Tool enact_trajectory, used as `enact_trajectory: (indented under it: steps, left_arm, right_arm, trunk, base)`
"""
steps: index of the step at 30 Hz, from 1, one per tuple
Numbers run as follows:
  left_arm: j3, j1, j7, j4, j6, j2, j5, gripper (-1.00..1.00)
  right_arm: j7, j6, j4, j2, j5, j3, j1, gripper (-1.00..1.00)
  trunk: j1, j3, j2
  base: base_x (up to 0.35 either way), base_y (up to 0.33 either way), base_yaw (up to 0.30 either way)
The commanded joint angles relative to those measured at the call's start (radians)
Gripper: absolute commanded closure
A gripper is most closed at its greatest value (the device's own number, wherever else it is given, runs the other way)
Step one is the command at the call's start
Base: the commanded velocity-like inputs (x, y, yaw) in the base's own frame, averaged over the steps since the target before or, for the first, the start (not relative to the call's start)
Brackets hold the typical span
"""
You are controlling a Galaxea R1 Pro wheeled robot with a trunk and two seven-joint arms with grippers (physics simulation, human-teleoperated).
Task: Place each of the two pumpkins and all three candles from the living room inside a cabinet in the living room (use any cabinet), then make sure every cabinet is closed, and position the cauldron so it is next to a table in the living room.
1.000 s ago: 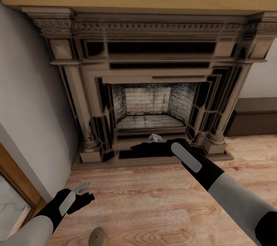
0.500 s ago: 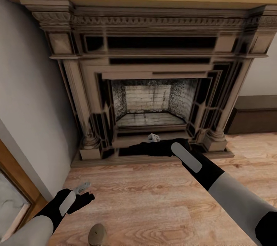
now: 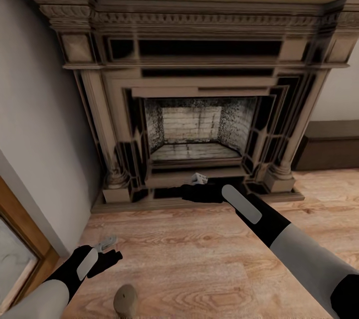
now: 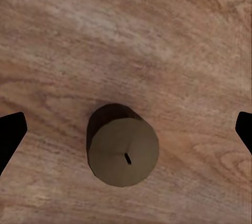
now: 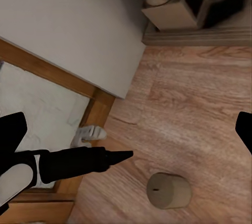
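I have one candle (image 3: 125,301) standing upright on the wood floor (image 3: 199,264) at the near left, just in front of the robot, well short of the fireplace (image 3: 199,109). I hold my left tool (image 3: 104,249) low over the floor just beyond and to the left of it so its camera looks straight down: in the left wrist view the candle (image 4: 123,152) sits between the two dark finger tips at the frame edges, wick up. Those tips stand wide apart with nothing between them but the candle below, so I read the left tool as open and empty, poised for a grab from above. My right tool (image 3: 197,182) reaches out far ahead toward the hearth, out of the way; in its wrist view the finger tips again sit at opposite edges, so it is spread and carries nothing. A dark-brown cabinet (image 3: 329,149) sits at the far right against the wall, and I judge it the likely place for this candle.

Against half a second ago, the fireplace and mantel sit higher in the head view and the candle slightly higher too, which I put down to the camera moving. Both arms look the same.
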Motion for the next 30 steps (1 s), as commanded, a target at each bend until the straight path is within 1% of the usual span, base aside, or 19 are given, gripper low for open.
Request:
enact_trajectory:
  steps: [1, 10, 18, 30]
  left_arm:
    - [-0.001, 0.0, 0.008, -0.001, 0.005, 0.0, 0.011, -1.0]
    - [-0.001, 0.0, 0.008, 0.005, -0.01, 0.0, 0.011, -1.0]
    - [-0.001, 0.0, 0.008, 0.006, -0.043, 0.0, 0.012, -1.0]
    - [-0.002, 0.001, 0.008, 0.006, -0.046, 0.0, 0.01, -1.0]
  right_arm:
    - [0.002, 0.001, 0.0, 0.0, 0.001, 0.002, -0.001, -1.0]
    - [0.001, 0.001, 0.0, 0.003, 0.001, 0.002, -0.001, -1.0]
    - [0.001, 0.0, 0.0, 0.006, 0.001, 0.003, -0.001, -1.0]
    - [-0.002, -0.003, 0.0, 0.008, 0.008, 0.003, -0.001, -1.0]
  trunk:
    - [0.0, -0.005, -0.001]
    - [0.004, -0.04, -0.003]
    - [0.008, -0.071, -0.005]
    - [0.013, -0.117, -0.008]
  base:
    - [0.0, 0.0, 0.0]
    - [0.0, 0.0, 0.0]
    - [0.0, 0.0, 0.0]
    - [0.0, 0.0, 0.0]
